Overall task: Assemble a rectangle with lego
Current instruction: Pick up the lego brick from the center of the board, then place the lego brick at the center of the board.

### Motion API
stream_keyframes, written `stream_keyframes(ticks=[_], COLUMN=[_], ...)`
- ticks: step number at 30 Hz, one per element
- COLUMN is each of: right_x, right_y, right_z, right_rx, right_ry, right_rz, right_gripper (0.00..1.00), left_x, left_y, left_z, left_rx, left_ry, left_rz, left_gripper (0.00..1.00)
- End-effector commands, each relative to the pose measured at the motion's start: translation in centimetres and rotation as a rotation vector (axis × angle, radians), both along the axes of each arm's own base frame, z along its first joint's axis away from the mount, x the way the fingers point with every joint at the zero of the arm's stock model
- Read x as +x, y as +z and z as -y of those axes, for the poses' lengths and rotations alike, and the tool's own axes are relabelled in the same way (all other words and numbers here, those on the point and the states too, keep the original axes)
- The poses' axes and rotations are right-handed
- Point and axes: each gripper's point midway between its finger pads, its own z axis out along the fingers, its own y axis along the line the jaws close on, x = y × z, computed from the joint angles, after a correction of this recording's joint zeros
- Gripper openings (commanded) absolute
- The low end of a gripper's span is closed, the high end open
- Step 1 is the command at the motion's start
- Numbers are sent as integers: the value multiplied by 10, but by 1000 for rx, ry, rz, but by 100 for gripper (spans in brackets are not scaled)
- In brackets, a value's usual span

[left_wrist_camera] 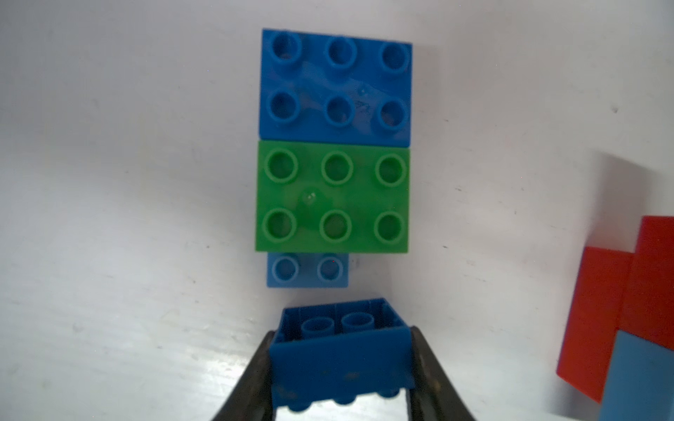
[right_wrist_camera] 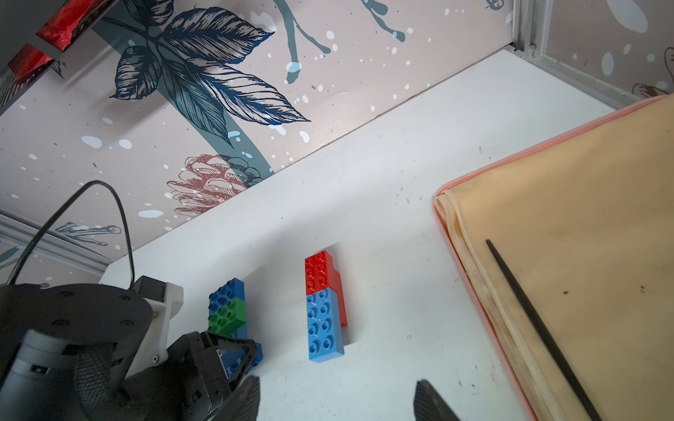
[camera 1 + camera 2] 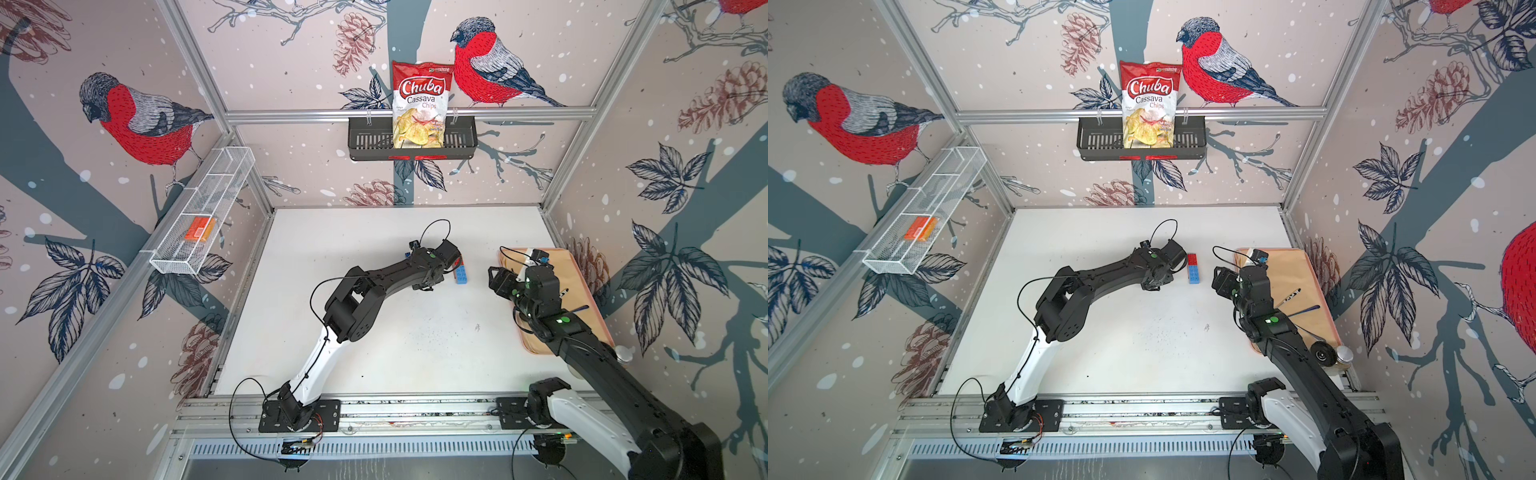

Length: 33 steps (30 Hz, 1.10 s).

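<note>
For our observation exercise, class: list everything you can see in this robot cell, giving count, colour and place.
lego bricks: seven; two red, one green, four blue; six in two groups on the table, one held.
chips bag: one, red and white, in the black basket on the back wall.
orange box: one, in the white mesh basket on the left wall.
tray: one, tan with pink rim, table's right side; pen-like sticks on it.
table: one, white.
left gripper: shut on a dark blue brick.
right gripper: open, empty.
</note>
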Motion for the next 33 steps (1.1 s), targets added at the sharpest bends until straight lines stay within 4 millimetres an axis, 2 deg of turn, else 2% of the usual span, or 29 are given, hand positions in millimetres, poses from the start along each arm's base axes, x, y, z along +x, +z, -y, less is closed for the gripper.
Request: stream_keyframes(ticks=[1, 4, 7, 10, 14, 16, 21, 24, 26, 28, 33], right_x=[3, 4, 5, 6, 8, 9, 11, 12, 12, 12, 8], right_y=[3, 0, -3, -6, -9, -9, -13, -14, -14, -13, -13], right_z=[-1, 1, 4, 11, 27, 36, 51, 55, 55, 56, 54], right_rx=[-2, -10, -20, -36, -63, -77, -96, -109, -114, -113, -99], right_ry=[8, 1, -13, -42, -112, -157, -220, -235, -238, -239, -233], right_rz=[22, 15, 5, -5, -20, -24, -44, -58, -67, -69, -70], right_gripper=[70, 70, 70, 70, 70, 70, 70, 70, 70, 70, 70], left_x=[-5, -10, -27, -56, -102, -124, -169, -192, -210, -227, -252], left_y=[1, 10, 21, 28, 36, 39, 50, 47, 38, 31, 22], left_z=[-2, 3, 9, 11, -9, -18, -36, -48, -53, -51, -45], left_rx=[46, 102, 215, 335, 477, 481, 495, 513, 487, 444, 360], left_ry=[-44, -151, -347, -587, -826, -927, -1083, -1099, -1114, -1153, -1211], left_rz=[-6, 8, 11, -10, -66, -109, -197, -322, -414, -472, -556], left_gripper=[36, 34, 32, 30, 27, 25, 20, 20, 20, 20, 20])
